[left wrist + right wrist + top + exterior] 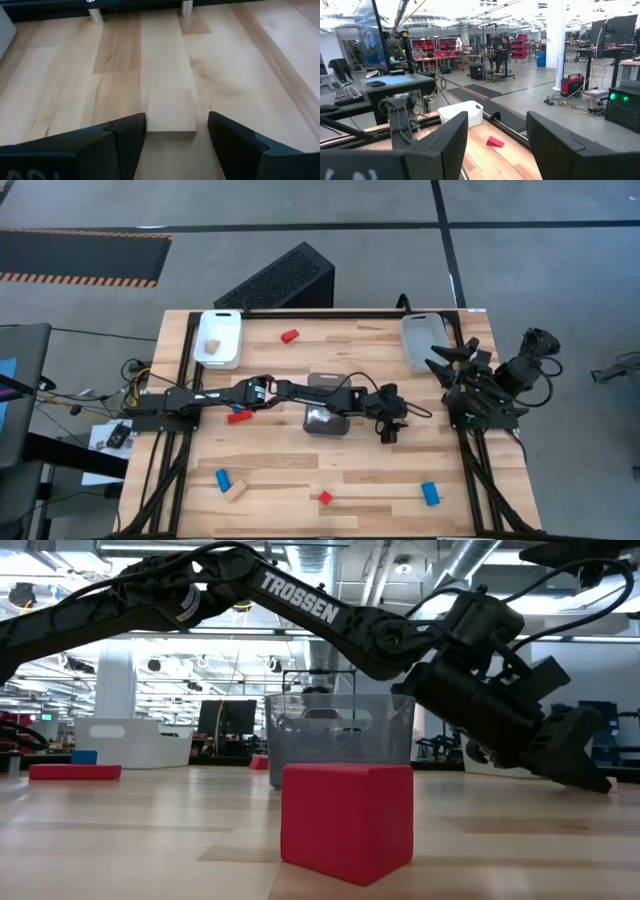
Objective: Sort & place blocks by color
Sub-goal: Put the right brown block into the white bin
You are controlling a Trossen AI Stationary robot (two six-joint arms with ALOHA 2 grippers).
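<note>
Overhead, the "TROSSEN"-lettered left arm (300, 597) stretches across mid-bench, jaws part open around a plain wood block; right gripper (452, 365) rests at the bench's right edge, jaws wide.

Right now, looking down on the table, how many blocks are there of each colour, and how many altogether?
Red blocks: 3
Blue blocks: 3
Plain wood blocks: 3
Total: 9
Anything inside the clear tray cannot be made out, so it is not counted.
</note>
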